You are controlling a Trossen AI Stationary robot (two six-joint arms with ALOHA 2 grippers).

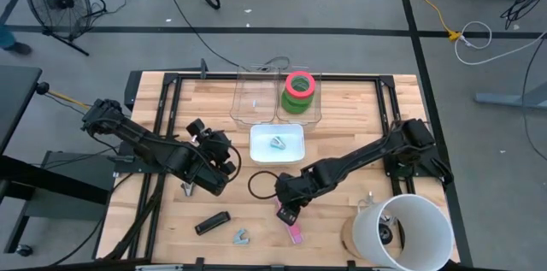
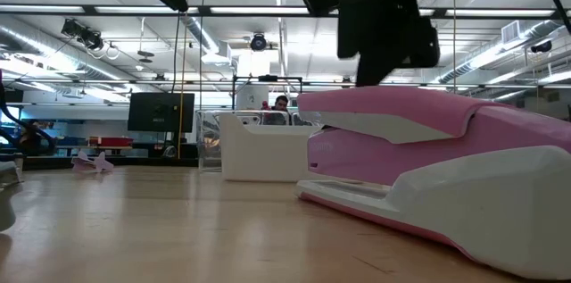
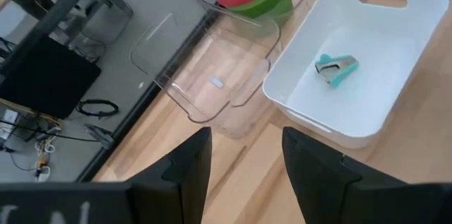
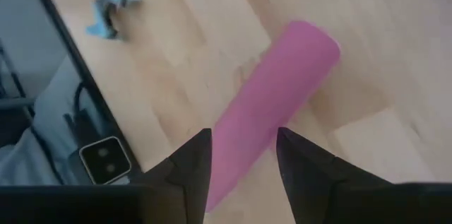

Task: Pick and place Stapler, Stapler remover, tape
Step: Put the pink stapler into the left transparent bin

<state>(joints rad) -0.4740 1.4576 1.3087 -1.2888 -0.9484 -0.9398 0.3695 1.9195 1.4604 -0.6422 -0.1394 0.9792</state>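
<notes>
A pink and white stapler [image 1: 293,230] lies flat on the table near its front edge and fills the low view [image 2: 428,167]. My right gripper [image 4: 244,157] is open just above it, one finger on either side of one end of the stapler [image 4: 279,104]. My left gripper [image 3: 244,174] is open and empty above the table, left of the white tray [image 1: 256,153]. A teal staple remover [image 3: 336,67] lies in that tray. A pink tape roll on green ones [image 1: 299,87] is stacked in a clear container. A second staple remover [image 1: 242,237] and a black stapler [image 1: 212,222] lie at the front. My right gripper comes at the pink stapler from above with its fingers [image 4: 191,164] across the stapler's length. I cannot tell whether they touch its sides [image 4: 236,136]. The stapler lies flat on the table.
Two clear containers [image 1: 256,100] stand side by side at the far edge behind the white tray. A black cable loop sticks out from my right gripper's wrist between the grippers. A white bucket [image 1: 414,228] stands at the front right. Bare wood shows at the front left.
</notes>
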